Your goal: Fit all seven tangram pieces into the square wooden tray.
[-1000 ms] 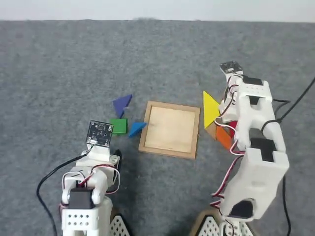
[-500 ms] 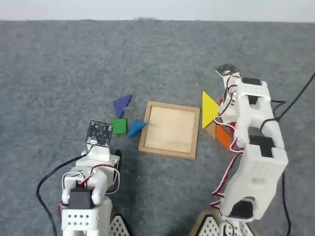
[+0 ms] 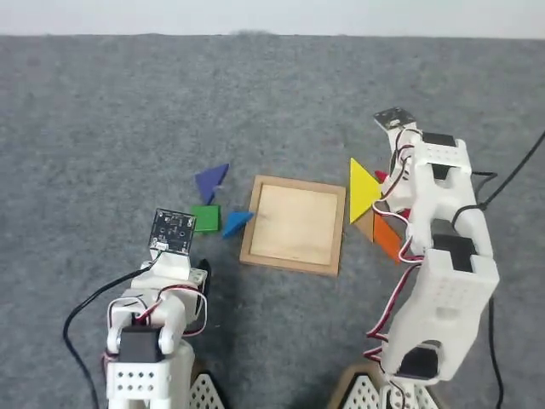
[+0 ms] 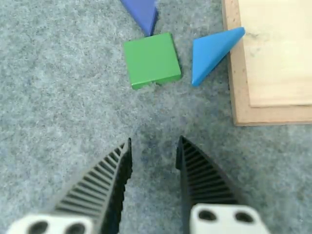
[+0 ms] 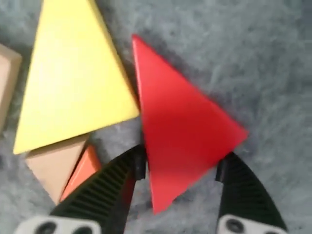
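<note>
We find the left pincer [image 4: 154,141] open, holding nothing, above the worktop [image 3: 128,111] near the green square [image 4: 151,59]. The right pincer [image 5: 181,158] clamps the red triangle [image 5: 180,122] just beside the yellow triangle [image 5: 73,83]. The square wooden tray [image 3: 250,230] lies between both piece groups.

Left gripper [image 4: 154,142] with ribbed black fingers [image 4: 114,168] parted over grey carpet [image 4: 58,97], green square [image 4: 151,59] flat at twelve o'clock ahead of it, dark blue piece [image 4: 141,10] just beyond the square, light blue triangle [image 4: 210,52] at one o'clock, its tip against the wooden tray [image 4: 239,83] rim, tray at two o'clock
</note>
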Controlling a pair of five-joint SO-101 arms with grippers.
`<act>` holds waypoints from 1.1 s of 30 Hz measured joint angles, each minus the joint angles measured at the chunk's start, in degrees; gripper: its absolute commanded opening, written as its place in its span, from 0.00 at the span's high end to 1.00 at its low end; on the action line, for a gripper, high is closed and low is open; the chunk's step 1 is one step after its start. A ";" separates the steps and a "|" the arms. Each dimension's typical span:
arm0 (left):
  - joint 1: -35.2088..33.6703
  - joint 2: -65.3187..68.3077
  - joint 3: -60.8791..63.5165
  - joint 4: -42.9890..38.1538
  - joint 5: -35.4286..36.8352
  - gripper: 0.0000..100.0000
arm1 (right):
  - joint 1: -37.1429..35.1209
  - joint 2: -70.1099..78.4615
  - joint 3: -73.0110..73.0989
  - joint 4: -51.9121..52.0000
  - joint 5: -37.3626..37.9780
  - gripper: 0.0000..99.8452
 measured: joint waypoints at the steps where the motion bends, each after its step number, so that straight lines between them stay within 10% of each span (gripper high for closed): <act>1: 0.00 0.00 0.00 0.00 0.00 0.85 | 0.00 0.00 -0.09 0.18 0.26 0.67; 33: 0.00 0.00 0.00 0.00 0.00 0.85 | 1.58 11.43 -17.76 7.12 12.04 0.64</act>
